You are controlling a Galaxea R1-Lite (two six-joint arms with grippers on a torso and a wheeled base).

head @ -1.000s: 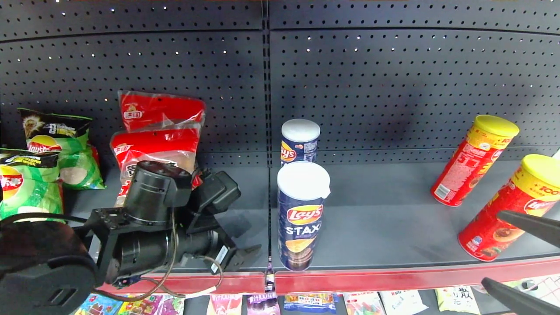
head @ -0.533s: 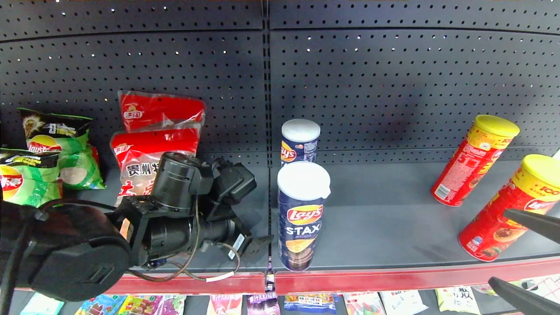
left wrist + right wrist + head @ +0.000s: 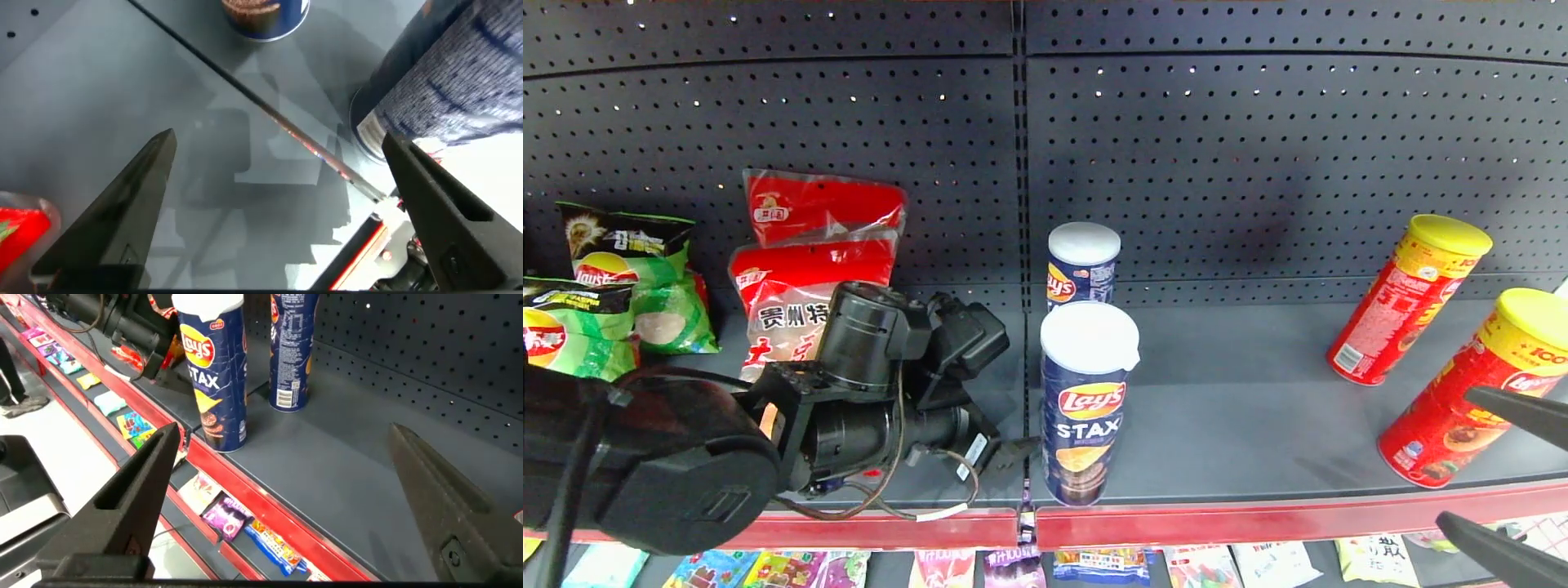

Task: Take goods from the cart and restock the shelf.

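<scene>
Two blue chip cans with white lids stand on the grey shelf [image 3: 1241, 408], one at the front [image 3: 1086, 400] and one behind it [image 3: 1082, 265]. My left gripper [image 3: 1005, 441] hovers low over the shelf just left of the front can, open and holding nothing. In the left wrist view its fingers [image 3: 279, 139] are spread wide, with the front can [image 3: 458, 82] beside one finger and the back can [image 3: 265, 12] farther off. My right gripper [image 3: 1455, 457] hangs open off the shelf's front right. The right wrist view shows it [image 3: 284, 429] empty, facing both cans [image 3: 214, 367] [image 3: 290, 347].
Two red cans with yellow lids [image 3: 1409, 298] [image 3: 1474, 392] lean at the right. Red bags [image 3: 809, 253] and green chip bags [image 3: 613, 278] fill the left. A red shelf lip [image 3: 1258, 518] runs along the front, with small sachets [image 3: 1094, 563] below. Bare shelf lies between the blue and red cans.
My left arm has moved right and forward along the shelf, bringing its open gripper closer to the front blue can. The right gripper has barely shifted.
</scene>
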